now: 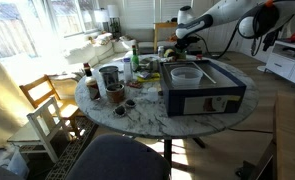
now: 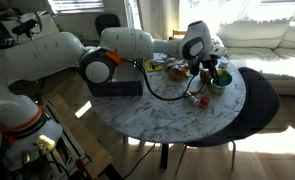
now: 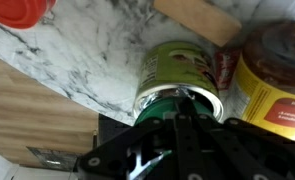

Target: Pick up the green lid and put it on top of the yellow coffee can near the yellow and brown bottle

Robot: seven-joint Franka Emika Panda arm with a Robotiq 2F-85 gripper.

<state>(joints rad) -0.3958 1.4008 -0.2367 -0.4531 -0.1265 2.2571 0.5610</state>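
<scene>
Arm (image 2: 47,55): bulky white shells, rounded and smooth, glossy where the sun strikes. Joint cap (image 2: 100,66) is ringed in black with a paler centre, orange at one side. Black cable (image 2: 162,95) runs loose along the forearm. In an exterior view the arm (image 1: 222,12) again shows white links, dark at the wrist end. Wrist view: matt black housing (image 3: 187,150), angular linkage bars, a few pale metal fittings. Jaws black as well.

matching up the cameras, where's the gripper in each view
In an exterior view: gripper right of centre, near the top.
In an exterior view: gripper right of centre, upper half.
Wrist view: gripper bottom centre, over the yellow-green can.
Shared landmark: the marble table top.
</scene>
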